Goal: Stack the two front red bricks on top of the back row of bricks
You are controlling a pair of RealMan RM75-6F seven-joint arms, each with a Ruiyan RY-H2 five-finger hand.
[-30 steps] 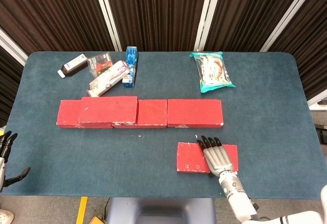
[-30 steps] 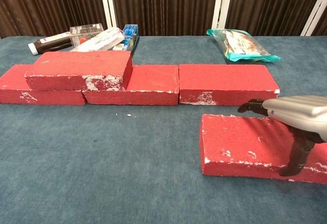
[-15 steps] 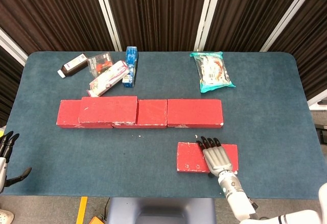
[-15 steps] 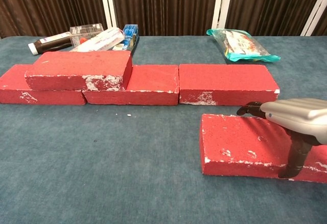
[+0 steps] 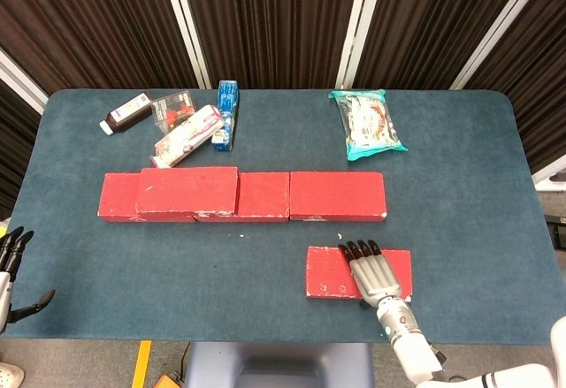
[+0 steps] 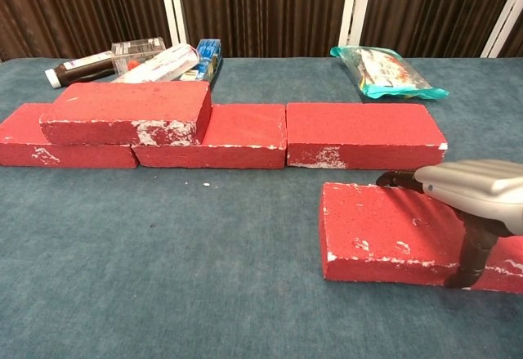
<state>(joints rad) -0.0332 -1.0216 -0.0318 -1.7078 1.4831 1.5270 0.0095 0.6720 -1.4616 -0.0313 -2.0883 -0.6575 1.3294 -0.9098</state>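
Observation:
One red brick [image 5: 332, 273] [image 6: 376, 228] lies flat near the table's front edge, right of centre. My right hand [image 5: 378, 275] [image 6: 474, 191] lies across its right part, fingers stretched over the top to the far edge and thumb down against the near face. The back row [image 5: 338, 195] [image 6: 364, 130] is three red bricks end to end. Another red brick [image 5: 187, 189] [image 6: 127, 109] sits on top of the row's left end. My left hand [image 5: 11, 269] hangs off the table's front left corner, fingers apart and holding nothing.
A teal snack bag [image 5: 370, 123] [image 6: 384, 71] lies at the back right. At the back left sit a white tube [image 5: 187, 134], a blue box [image 5: 226, 114], a clear packet [image 5: 172, 107] and a dark bottle [image 5: 126, 112]. The table's front edge runs just below the front brick.
My right hand has barely moved at the front brick. The brick has not moved, nor has the left hand.

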